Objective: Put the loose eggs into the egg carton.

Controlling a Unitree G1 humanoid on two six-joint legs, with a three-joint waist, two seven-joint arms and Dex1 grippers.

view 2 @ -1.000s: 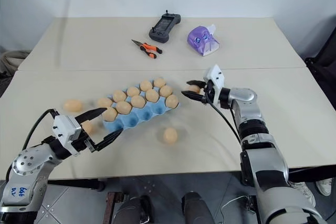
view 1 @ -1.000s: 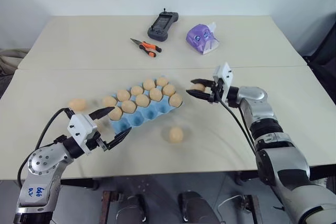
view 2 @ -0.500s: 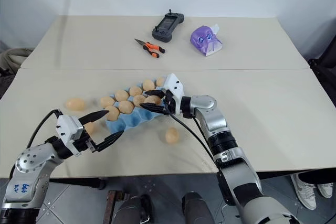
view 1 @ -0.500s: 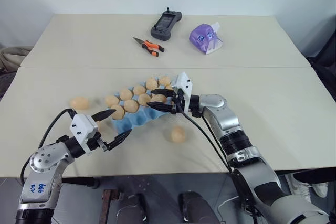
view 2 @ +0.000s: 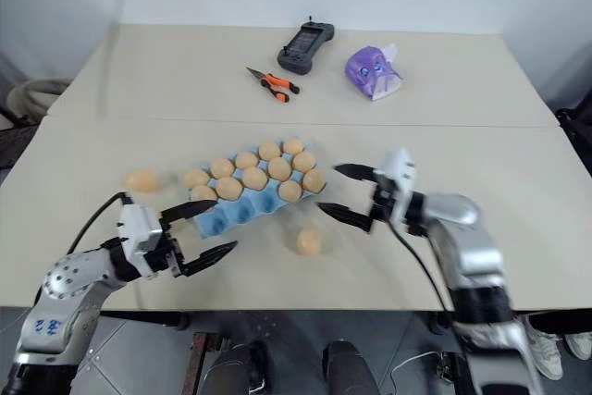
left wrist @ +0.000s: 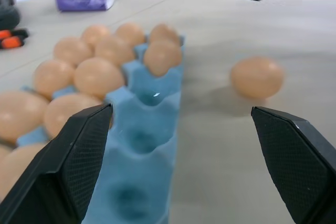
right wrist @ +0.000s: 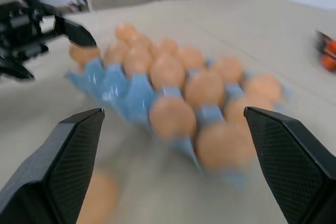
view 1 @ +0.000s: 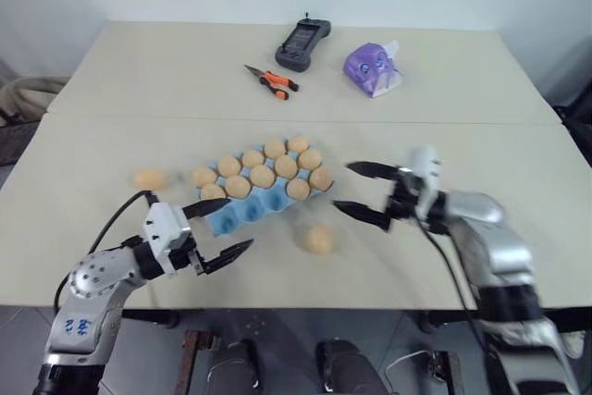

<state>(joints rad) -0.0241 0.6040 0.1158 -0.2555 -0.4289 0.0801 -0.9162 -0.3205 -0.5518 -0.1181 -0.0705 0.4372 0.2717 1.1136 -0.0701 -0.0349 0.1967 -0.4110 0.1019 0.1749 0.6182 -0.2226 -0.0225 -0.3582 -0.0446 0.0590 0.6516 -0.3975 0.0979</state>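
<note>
Head views showed the egg carton as a light blue moulded tray lying slantwise near the middle of the near table, its 2 far rows packed with pale tan-orange eggs and its near row of cups bare but for 2 eggs at the right end. I counted 2 of the loose eggs on the tabletop: one just off the carton's near right corner, between my hands, and another apart from the carton's left end. My left gripper hung at the carton's near left end with its black fingers spread wide and nothing between them. My right gripper hung to the right of the carton, apart from it, fingers likewise spread wide and holding nothing. My left wrist view looked down the bare near cups, blue and glossy, with the right-hand loose egg beyond them. My right wrist view was blurred but took in the filled rows from the other end, with my left gripper past them. Far across the seam, on the second table, lay orange-handled pliers, a black handheld controller and a purple pouch, all well apart from the carton. Open tabletop lay all round the carton.
</note>
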